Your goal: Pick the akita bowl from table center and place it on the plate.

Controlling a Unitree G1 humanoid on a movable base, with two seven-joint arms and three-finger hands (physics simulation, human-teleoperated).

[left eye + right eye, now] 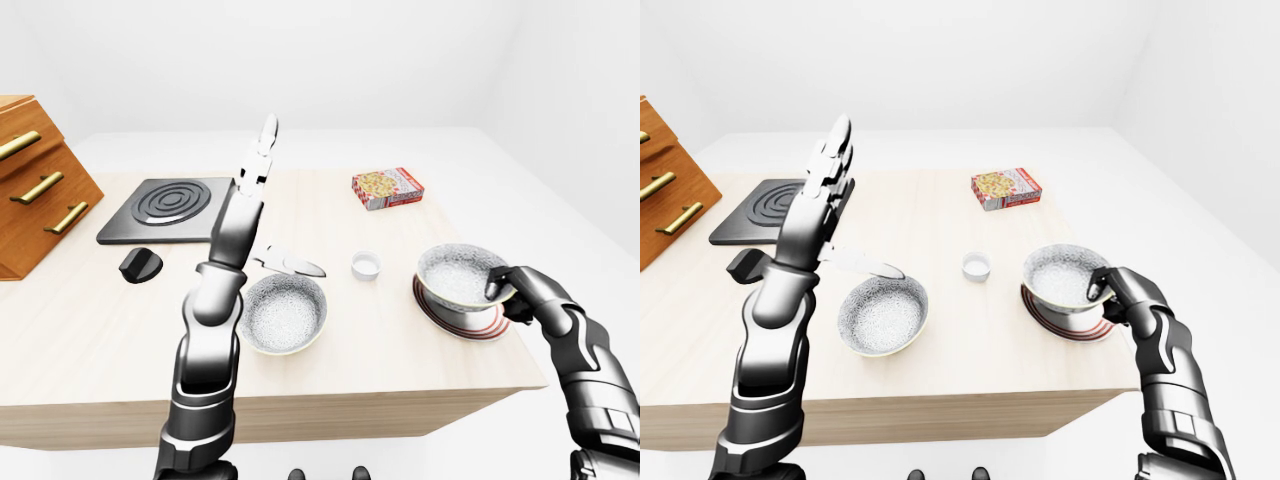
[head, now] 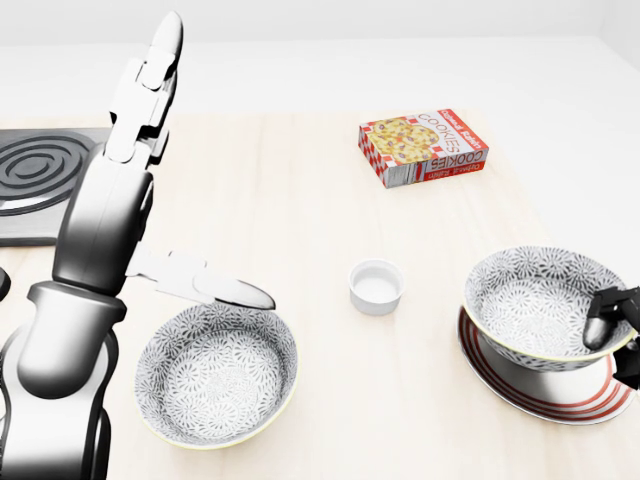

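An akita bowl point(image 2: 535, 300), white with a grey speckled pattern, sits slightly tilted over the red-striped plate point(image 2: 540, 388) at the right of the head view. My right hand point(image 2: 606, 322) is shut on the bowl's right rim, one finger inside and the others outside. Whether the bowl's base touches the plate I cannot tell. My left hand point(image 2: 150, 90) is raised high over the table's left part, fingers straight and open, holding nothing.
A second patterned bowl point(image 2: 215, 372) stands left of centre, with my left thumb just above it. There are also a small white cup point(image 2: 376, 286), a cookie box point(image 2: 422, 147), a black hob point(image 1: 165, 205), a black knob-like thing point(image 1: 140, 265) and a wooden drawer chest point(image 1: 35, 185).
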